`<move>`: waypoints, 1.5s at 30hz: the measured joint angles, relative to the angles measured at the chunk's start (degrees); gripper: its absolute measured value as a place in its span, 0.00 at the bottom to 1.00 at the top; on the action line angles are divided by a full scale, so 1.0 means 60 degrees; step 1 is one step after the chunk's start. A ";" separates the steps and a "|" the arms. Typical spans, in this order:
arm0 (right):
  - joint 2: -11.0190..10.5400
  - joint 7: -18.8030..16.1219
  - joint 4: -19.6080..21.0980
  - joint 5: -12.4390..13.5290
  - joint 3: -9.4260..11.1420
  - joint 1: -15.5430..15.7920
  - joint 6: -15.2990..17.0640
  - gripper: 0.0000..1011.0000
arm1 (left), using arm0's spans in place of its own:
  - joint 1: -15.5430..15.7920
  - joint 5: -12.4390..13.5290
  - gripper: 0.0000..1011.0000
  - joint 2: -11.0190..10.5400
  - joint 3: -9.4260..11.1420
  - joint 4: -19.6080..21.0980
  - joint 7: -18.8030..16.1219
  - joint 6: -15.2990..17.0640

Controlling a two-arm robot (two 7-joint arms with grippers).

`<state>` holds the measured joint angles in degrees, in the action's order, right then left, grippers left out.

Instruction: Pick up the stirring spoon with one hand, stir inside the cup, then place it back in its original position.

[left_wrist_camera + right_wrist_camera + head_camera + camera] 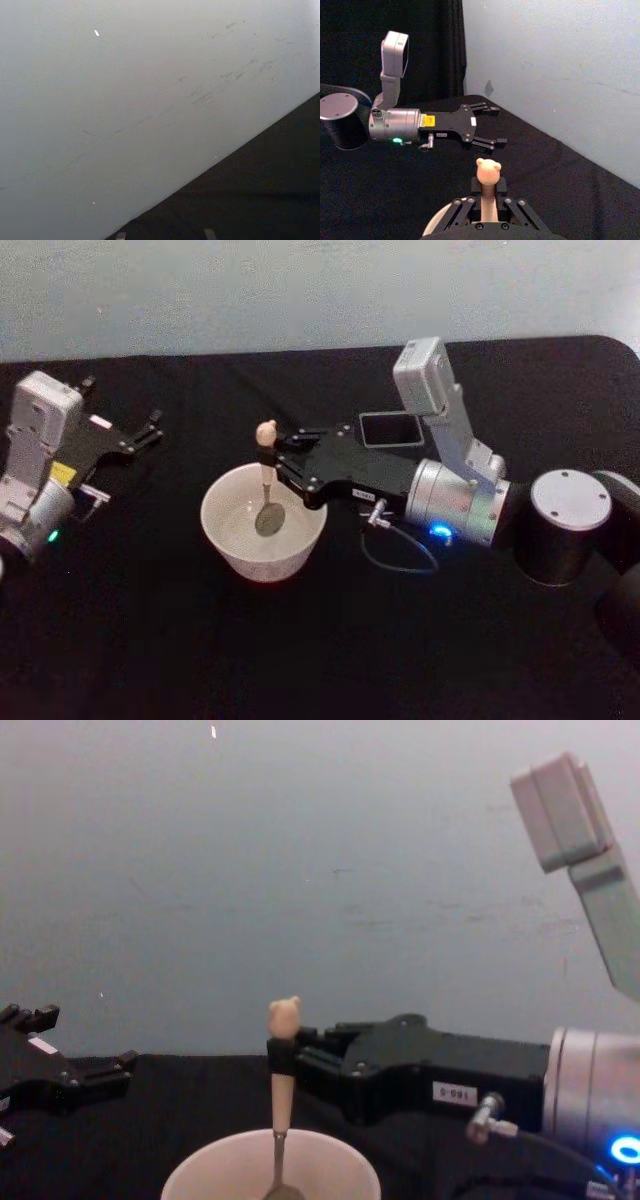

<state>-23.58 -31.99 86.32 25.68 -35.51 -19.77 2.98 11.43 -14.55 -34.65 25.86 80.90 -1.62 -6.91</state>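
The off-white cup (264, 524) sits at the table's centre. The stirring spoon (266, 465) stands upright in it, its round bowl down inside the cup and its beige eared knob (284, 1015) above the rim. My right gripper (277, 462) reaches in from the right and is shut on the spoon's beige handle (488, 200), just above the cup (270, 1170). The dark grey square holder (390, 429) stands behind the right arm, partly hidden by it. My left gripper (150, 430) rests open at the far left, away from the cup, and appears across the table as the left gripper (487, 125).
A black cloth covers the table (200, 660), with open room in front of the cup. A pale wall (300, 870) rises right behind the table. The right arm's wrist camera housing (425, 375) stands above the holder.
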 joint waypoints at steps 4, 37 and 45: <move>0.0067 0.0074 -0.0089 -0.0090 0.0034 0.0050 -0.0081 0.16 | 0.0000 0.0000 0.99 0.0000 0.0000 0.0000 0.0000 0.0000; 0.0276 0.0116 -0.0226 -0.0431 0.0253 0.0196 -0.0015 0.16 | 0.0000 0.0000 0.99 0.0000 0.0000 0.0000 0.0000 0.0000; 0.0138 0.0115 -0.0041 -0.0437 0.0352 0.0290 -0.0004 0.16 | 0.0000 0.0000 0.99 0.0000 0.0000 0.0000 0.0000 0.0000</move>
<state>-22.76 -31.31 86.07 23.06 -33.40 -18.03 2.96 11.43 -14.55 -34.64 25.86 80.90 -1.62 -6.91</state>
